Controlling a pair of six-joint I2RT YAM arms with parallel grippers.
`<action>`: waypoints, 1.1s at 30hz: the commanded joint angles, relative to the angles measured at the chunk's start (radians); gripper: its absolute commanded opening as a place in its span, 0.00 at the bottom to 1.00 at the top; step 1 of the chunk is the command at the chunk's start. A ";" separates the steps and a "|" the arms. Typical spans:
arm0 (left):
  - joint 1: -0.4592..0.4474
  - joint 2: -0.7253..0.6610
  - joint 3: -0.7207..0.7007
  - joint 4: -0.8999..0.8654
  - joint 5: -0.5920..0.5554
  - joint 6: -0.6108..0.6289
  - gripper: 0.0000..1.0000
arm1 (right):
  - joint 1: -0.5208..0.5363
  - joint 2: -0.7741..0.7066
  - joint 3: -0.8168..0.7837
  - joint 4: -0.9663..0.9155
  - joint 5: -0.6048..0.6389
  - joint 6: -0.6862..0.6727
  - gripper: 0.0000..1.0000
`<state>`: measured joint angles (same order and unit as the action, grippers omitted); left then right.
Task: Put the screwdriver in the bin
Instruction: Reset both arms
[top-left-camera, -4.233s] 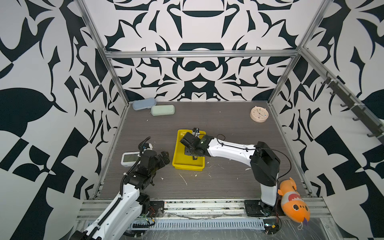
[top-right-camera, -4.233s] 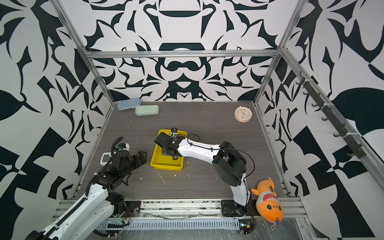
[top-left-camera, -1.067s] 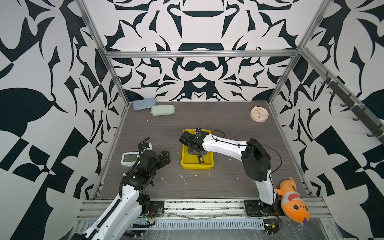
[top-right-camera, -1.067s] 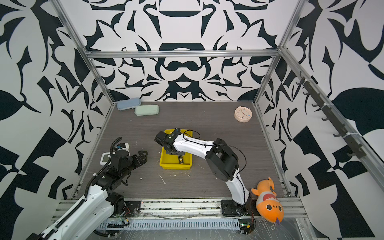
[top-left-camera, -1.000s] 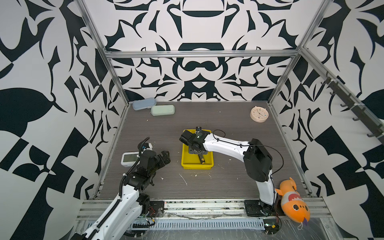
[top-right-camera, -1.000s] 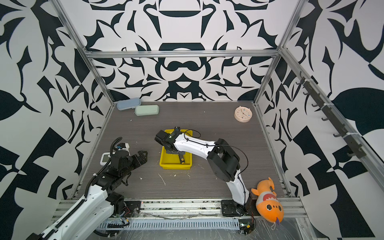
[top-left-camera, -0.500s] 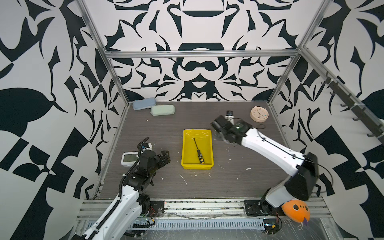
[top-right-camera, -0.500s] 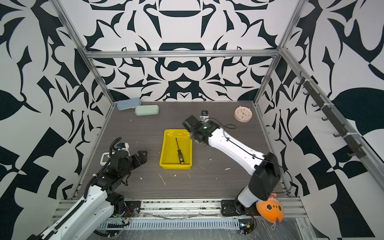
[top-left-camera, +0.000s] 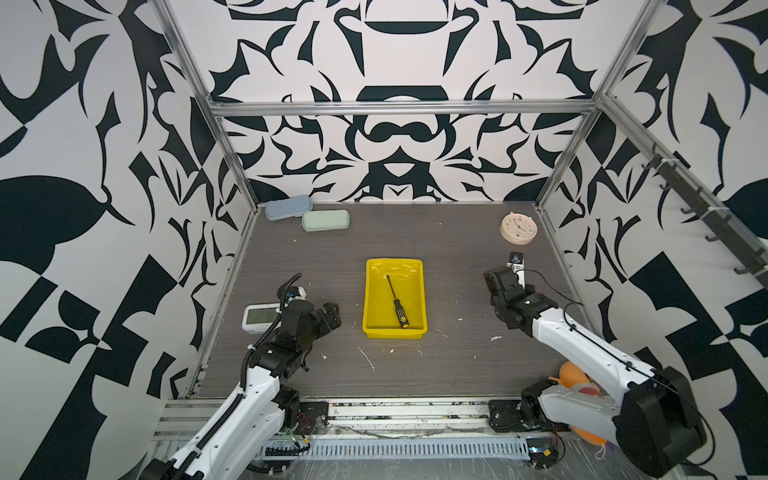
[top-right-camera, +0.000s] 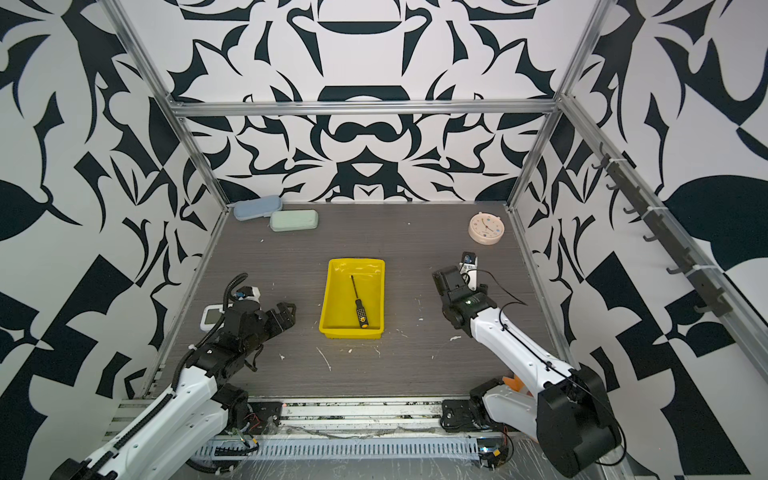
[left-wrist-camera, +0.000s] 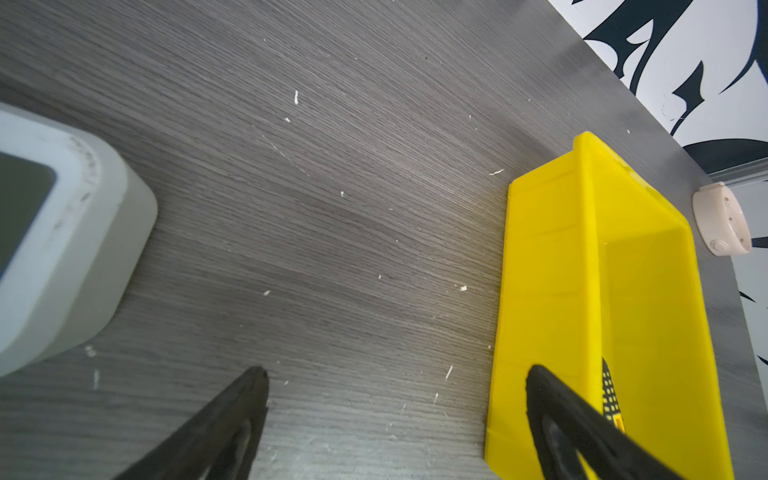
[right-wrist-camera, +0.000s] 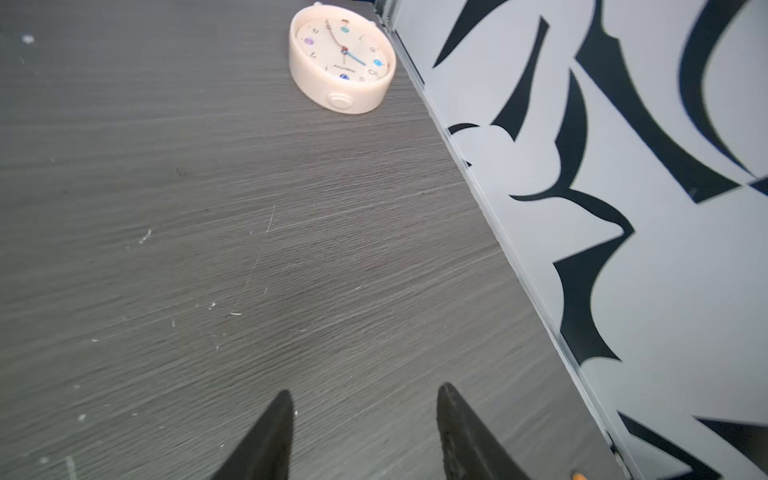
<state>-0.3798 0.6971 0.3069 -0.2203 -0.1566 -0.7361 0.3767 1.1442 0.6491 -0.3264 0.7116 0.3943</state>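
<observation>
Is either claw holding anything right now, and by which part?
Nothing is held. The left claw and right claw are both open and empty; the screwdriver lies loose in the bin.

A pale blue case (top-left-camera: 288, 207) lies just beside a green case (top-left-camera: 325, 220), well apart from a cream clock (top-left-camera: 518, 227) and a white screen device (top-left-camera: 259, 318).

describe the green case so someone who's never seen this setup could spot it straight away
Start at the dark wood-grain table and go to its far corner on the robot's left side, where two oblong cases lie close together. The green case is the pale mint one lying further out from the corner. Its neighbour, the blue case, is tucked right into the corner.
</observation>
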 joint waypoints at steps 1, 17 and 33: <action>-0.002 0.002 0.006 0.007 0.000 -0.004 0.99 | -0.048 0.025 0.003 0.238 -0.028 -0.137 0.60; -0.002 0.023 0.011 0.012 -0.007 -0.005 0.99 | -0.179 0.343 -0.093 0.788 -0.220 -0.323 0.64; -0.001 0.114 0.041 0.027 -0.025 -0.002 0.99 | -0.246 0.407 -0.366 1.376 -0.312 -0.353 1.00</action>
<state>-0.3801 0.8017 0.3111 -0.2008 -0.1612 -0.7357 0.1360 1.5661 0.3164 0.8467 0.4061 0.0330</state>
